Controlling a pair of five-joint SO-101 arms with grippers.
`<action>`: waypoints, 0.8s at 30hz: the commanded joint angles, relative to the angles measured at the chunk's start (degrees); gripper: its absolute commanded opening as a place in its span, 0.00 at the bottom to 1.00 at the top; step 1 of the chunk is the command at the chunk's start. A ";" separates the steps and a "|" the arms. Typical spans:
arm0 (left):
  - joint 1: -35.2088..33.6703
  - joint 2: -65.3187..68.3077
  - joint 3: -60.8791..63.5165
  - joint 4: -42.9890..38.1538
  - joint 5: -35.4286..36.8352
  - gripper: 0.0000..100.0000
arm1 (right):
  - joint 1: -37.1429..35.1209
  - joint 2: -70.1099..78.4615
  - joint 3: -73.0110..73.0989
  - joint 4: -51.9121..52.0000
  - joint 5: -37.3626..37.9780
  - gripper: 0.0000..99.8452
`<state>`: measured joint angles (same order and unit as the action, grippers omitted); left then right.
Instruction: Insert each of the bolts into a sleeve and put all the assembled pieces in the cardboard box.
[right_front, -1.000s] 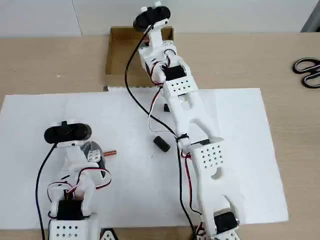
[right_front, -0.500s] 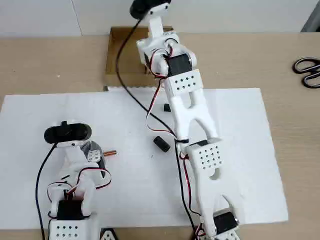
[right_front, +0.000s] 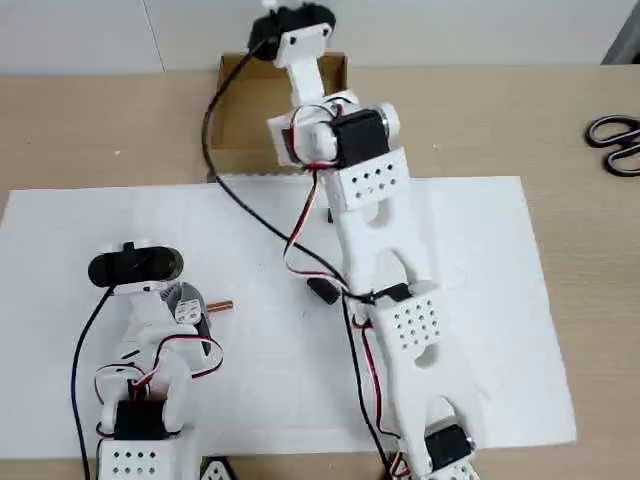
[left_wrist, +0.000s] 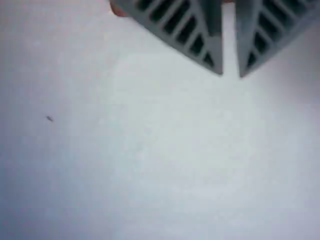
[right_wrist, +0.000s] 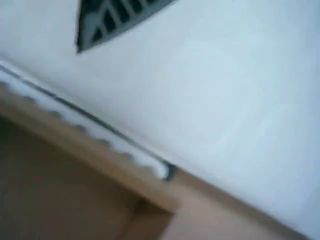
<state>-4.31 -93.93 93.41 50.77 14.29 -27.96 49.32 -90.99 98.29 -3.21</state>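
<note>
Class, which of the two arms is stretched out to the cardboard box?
The right arm: it extends across the white paper to the cardboard box, whereas the left arm sits folded up by the bolt.

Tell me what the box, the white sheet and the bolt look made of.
The box looks like plain brown cardboard, matte, with raw tan walls. The white sheet is probably paper or thin foam board: matte, flat, with crisp edges. The bolt is likely metal with a coppery finish, but it is too small to be sure.
</note>
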 joint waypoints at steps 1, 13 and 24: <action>-0.26 -0.44 -0.40 -0.70 0.18 0.01 | -1.10 -8.22 8.18 0.92 -1.14 0.22; -0.35 -0.53 -0.48 0.00 -0.09 0.01 | -2.15 -28.88 48.79 0.04 -0.88 0.22; -0.35 -0.53 -0.48 0.00 0.00 0.01 | -3.74 -29.49 63.12 0.04 15.30 0.22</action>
<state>-4.31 -93.93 93.41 50.95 14.29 -30.33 23.74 -29.80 98.29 7.87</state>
